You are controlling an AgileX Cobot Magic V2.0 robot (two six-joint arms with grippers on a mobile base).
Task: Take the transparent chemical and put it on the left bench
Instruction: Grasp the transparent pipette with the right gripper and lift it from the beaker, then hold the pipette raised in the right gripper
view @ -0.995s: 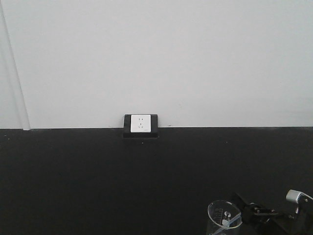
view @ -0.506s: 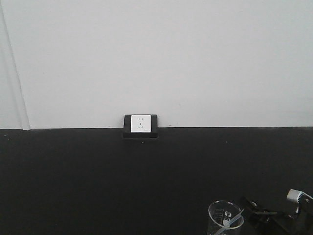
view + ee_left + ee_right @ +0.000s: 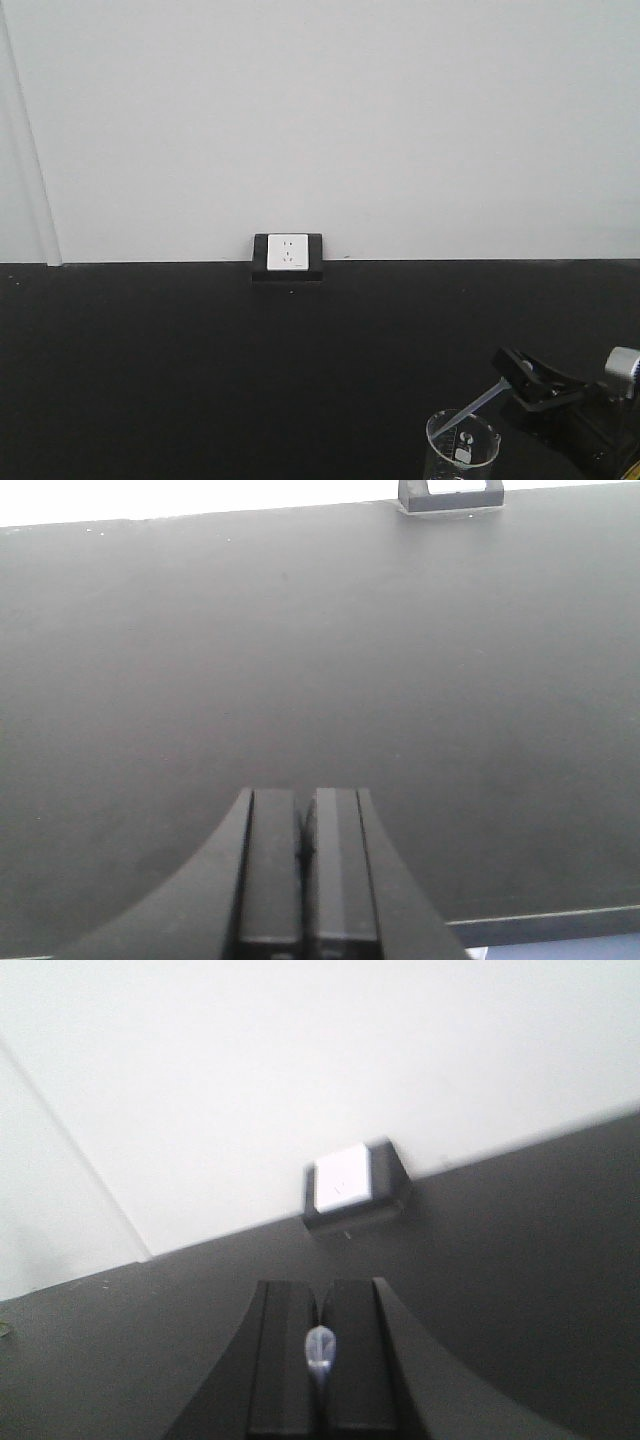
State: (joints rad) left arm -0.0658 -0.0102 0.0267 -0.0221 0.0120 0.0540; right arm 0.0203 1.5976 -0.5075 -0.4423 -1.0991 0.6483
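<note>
The transparent chemical (image 3: 470,408) is a slim clear pipette held slanted at the bottom right of the front view, its tip over the rim of a clear beaker (image 3: 462,452). My right gripper (image 3: 512,378) is shut on its upper end. In the right wrist view the clear bulb (image 3: 320,1348) sits pinched between the black fingers of the right gripper (image 3: 320,1305). My left gripper (image 3: 304,810) is shut with nothing in it, above a matte black benchtop (image 3: 300,650). Whether this benchtop is the left bench I cannot tell.
A white wall socket in a black frame (image 3: 288,256) stands where the benchtop (image 3: 200,370) meets the white wall; the socket (image 3: 345,1182) also shows in the right wrist view. The benchtop's near edge (image 3: 540,920) shows in the left wrist view.
My right gripper has risen and drawn the pipette up, so the pipette's stem now slants out over the beaker's rim instead of lying inside it. The beaker has not moved.
</note>
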